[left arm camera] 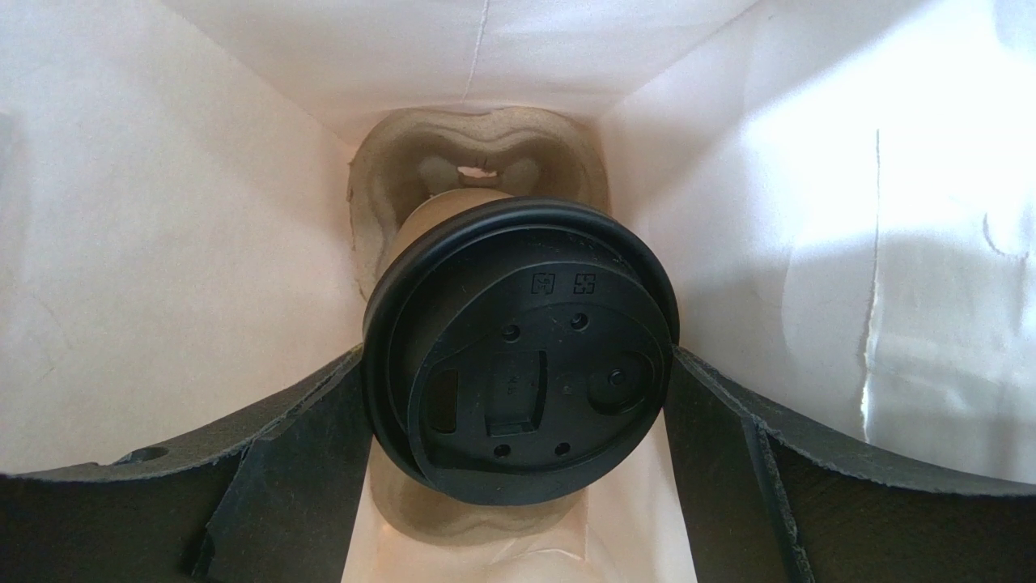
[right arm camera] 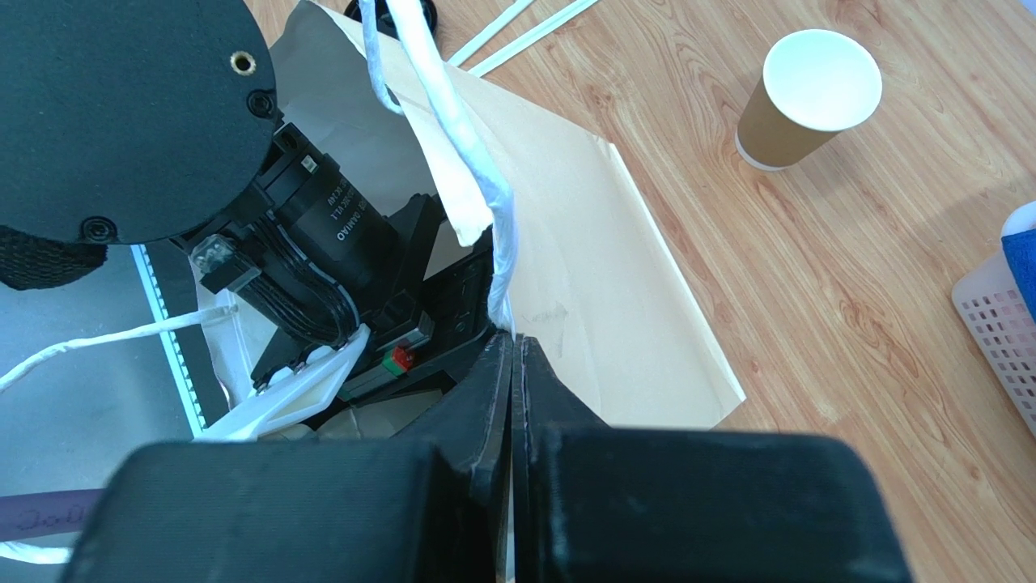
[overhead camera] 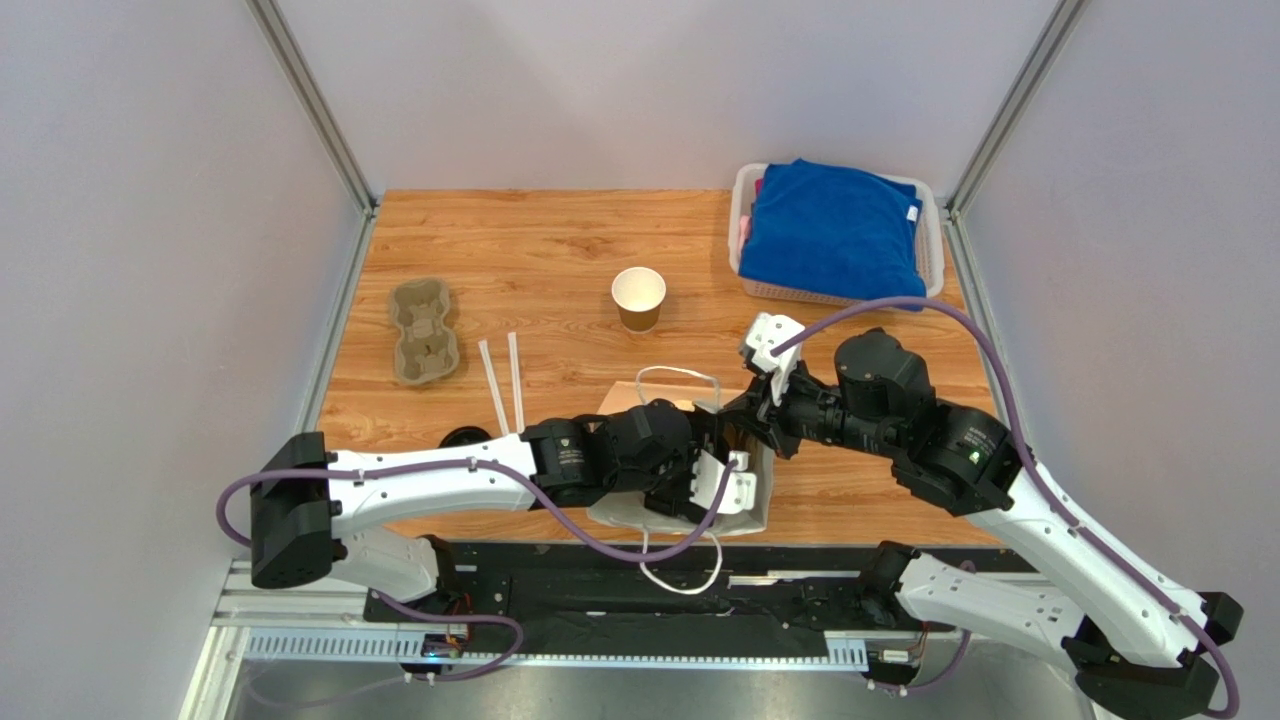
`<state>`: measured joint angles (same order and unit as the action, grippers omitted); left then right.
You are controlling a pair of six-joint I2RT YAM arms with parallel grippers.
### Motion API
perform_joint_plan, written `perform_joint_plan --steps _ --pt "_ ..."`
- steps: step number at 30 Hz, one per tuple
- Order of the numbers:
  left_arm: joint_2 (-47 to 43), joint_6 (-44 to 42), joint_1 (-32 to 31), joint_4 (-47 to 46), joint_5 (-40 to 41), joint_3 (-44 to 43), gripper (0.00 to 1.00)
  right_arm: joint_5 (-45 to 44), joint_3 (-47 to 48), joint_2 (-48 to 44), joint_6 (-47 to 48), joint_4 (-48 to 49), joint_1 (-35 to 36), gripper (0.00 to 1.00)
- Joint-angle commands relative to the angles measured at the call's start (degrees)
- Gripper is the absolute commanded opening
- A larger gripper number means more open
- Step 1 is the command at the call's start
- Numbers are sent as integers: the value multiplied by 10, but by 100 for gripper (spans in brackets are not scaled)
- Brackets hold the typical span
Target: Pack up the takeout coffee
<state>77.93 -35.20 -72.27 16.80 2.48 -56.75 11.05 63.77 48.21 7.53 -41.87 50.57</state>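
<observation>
The takeout coffee, a brown cup with a black lid, sits tilted in a cardboard carrier at the bottom of the paper bag. My left gripper reaches inside the bag. Its fingers press against both sides of the lid, shut on the cup. My right gripper is shut on the bag's upper edge by the white handle, holding the mouth up. In the top view the right gripper is at the bag's right rim, and the coffee is hidden inside.
A lidless brown cup stands behind the bag. A second cardboard carrier and two white straws lie at the left. A white basket with a blue cloth is at the back right.
</observation>
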Motion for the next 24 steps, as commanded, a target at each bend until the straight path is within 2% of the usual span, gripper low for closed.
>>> perform_joint_plan --steps 1,18,24 --pt "9 -23 -2 -56 -15 -15 38 15 0 -6 -12 38 3 0" --pt "-17 -96 -22 -128 -11 34 38 13 -10 -7 -16 43 3 0" --pt "-1 -66 -23 -99 -1 20 36 10 -7 -7 -14 42 3 0"
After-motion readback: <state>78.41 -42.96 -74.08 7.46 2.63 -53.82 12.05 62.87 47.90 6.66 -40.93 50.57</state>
